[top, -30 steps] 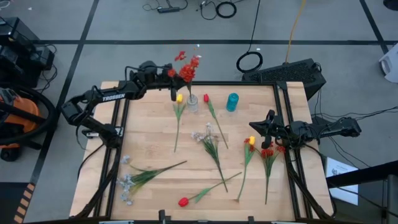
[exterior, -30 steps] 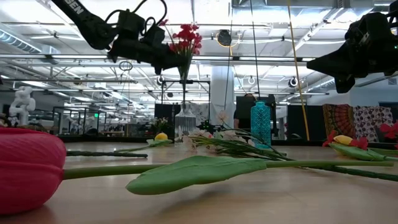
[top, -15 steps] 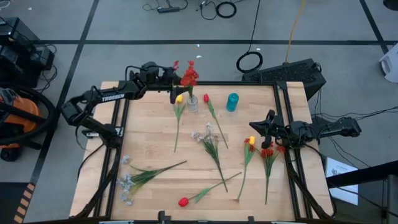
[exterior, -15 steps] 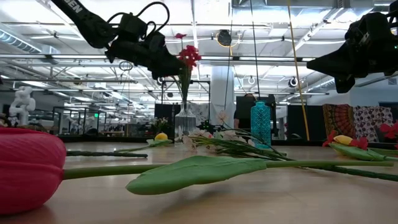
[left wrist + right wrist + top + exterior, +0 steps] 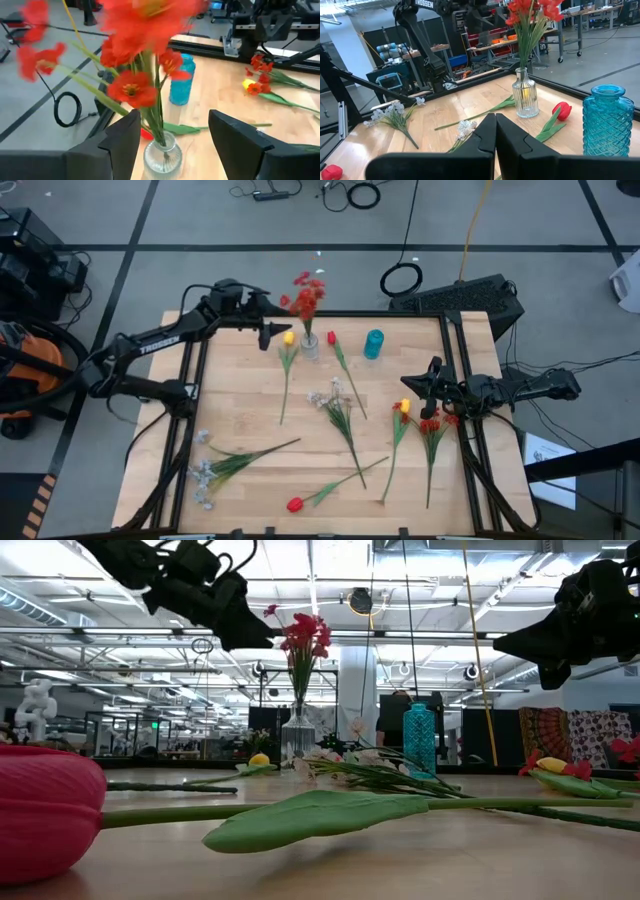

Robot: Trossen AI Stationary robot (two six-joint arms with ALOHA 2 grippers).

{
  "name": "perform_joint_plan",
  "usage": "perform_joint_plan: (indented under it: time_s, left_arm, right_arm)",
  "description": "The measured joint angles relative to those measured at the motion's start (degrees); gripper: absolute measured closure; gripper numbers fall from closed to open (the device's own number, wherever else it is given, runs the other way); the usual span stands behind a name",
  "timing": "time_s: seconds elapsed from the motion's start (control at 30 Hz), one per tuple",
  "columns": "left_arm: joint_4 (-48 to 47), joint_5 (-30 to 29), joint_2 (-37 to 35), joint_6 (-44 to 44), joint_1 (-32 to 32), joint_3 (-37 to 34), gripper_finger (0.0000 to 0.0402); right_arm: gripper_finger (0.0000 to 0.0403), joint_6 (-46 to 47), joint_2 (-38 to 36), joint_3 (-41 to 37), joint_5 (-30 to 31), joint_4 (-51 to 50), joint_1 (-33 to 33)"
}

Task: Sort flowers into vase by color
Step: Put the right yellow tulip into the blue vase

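Observation:
A bunch of red flowers [image 5: 306, 295] stands upright with its stems in the neck of the clear glass vase [image 5: 310, 346] at the table's far edge; it also shows in the low view [image 5: 301, 635]. My left gripper [image 5: 270, 320] hangs open just to the left of the blooms, touching nothing; the left wrist view shows the clear vase [image 5: 162, 159] between and beyond its fingers. A yellow tulip [image 5: 288, 338], a red tulip [image 5: 331, 337] and a white spray [image 5: 335, 395] lie on the wood. My right gripper [image 5: 428, 377] hovers shut at the right, above a yellow tulip [image 5: 404, 407] and red flowers [image 5: 432, 423].
A blue glass vase [image 5: 374, 343] stands right of the clear one. A white-grey spray [image 5: 205, 470] lies at the near left, a red tulip [image 5: 295, 504] at the near edge. A black frame [image 5: 460, 360] runs along the table's sides.
My left gripper has opened and let go of the red flowers, then drawn back a little toward the table's left edge. The red bunch has dropped lower into the clear vase and now stands upright there on its own.

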Motion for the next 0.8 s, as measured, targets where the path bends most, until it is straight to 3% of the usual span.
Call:
perform_joint_plan:
  time_s: [0.23, 0.63, 0.8]
  left_arm:
    - [-1.45, -4.81, -3.13, -1.45, -0.14, 0.02, 0.0162]
    - [-18.61, -8.15, -4.60, -26.83, -2.39, 0.02, 0.0162]
    - [-27.10, -18.86, -4.60, -36.51, -6.88, 0.02, 0.0162]
  right_arm:
    - [0.0403, 0.01, 0.02, 0.01, 0.00, 0.00, -0.02]
    - [0.0403, -0.01, 0.00, -0.01, 0.00, 0.00, -0.01]
    - [0.0403, 0.00, 0.00, 0.00, 0.00, 0.00, -0.01]
